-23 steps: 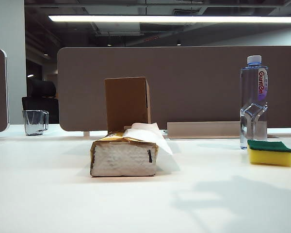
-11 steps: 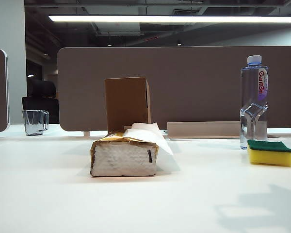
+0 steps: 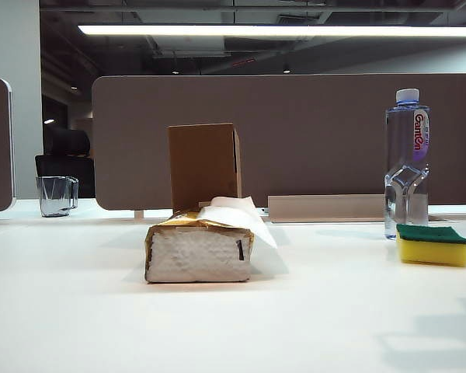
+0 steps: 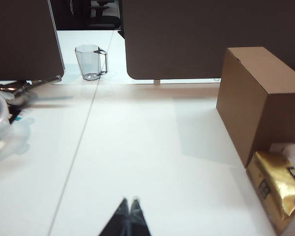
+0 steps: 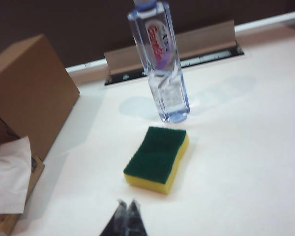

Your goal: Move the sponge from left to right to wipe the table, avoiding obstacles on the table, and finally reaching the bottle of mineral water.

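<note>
The yellow sponge (image 3: 432, 245) (image 5: 157, 158) with its green top lies on the white table (image 3: 311, 311), right beside the bottle of mineral water (image 3: 406, 162) (image 5: 160, 59). The obstacles stand mid-table: a gold tissue pack (image 3: 199, 247) (image 4: 279, 189) and, behind it, a brown cardboard box (image 3: 203, 165) (image 4: 260, 98) (image 5: 27, 88). Neither gripper shows in the exterior view. My right gripper (image 5: 127, 202) is shut and empty, hovering short of the sponge. My left gripper (image 4: 130, 200) is shut and empty above bare table, beside the box.
A clear glass cup (image 3: 56, 195) (image 4: 91, 62) stands at the far left by a brown divider panel (image 3: 295, 132). A grey cable strip (image 3: 326, 207) runs along the back edge. Clutter with a clear container (image 4: 0, 123) lies beyond the table seam.
The arm shadow on the table's near right has slid further right and toward the front edge. Sponge, bottle, box and tissue pack have not moved.
</note>
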Controlling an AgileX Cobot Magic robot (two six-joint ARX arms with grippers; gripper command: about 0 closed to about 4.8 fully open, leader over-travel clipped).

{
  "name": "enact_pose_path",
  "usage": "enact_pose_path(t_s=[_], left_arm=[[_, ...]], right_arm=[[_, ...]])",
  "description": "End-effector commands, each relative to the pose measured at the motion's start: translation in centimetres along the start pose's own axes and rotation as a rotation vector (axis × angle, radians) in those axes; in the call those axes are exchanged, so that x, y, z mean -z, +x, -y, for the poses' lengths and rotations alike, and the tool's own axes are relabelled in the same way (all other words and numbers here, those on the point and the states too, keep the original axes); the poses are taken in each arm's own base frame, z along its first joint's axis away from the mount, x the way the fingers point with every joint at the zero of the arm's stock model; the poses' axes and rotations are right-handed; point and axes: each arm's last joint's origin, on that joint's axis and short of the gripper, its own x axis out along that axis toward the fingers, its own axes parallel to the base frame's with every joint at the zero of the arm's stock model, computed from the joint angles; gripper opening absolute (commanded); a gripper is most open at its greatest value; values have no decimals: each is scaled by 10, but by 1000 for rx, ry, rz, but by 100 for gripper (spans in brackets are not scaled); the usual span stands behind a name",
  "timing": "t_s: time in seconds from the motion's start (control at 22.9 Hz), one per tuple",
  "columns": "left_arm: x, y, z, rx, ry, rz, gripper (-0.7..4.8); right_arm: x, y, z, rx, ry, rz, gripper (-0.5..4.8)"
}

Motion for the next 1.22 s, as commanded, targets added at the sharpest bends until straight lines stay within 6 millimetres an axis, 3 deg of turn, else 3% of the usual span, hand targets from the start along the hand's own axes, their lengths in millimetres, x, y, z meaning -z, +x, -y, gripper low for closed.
enact_pose_path(t_s=[0.04,0.22,0.57,0.83,1.22], left_arm=[[1,8,1,7,-68,59,-3],[10,23,1,19,-70,96,-3],[54,59,5,79,-59,110,-3],[85,75,7,146,-2,115,-3],[110,83,7,135,29,26,-3]], right_arm=[[6,4,2,2,1,4,-5],[23,14,9,0,1,17,-5],[59,33,23,8,-4,-24,-5],[81,40,29,3,-119,-88,-5],[87,42,33,56,-194,-96,-5]])
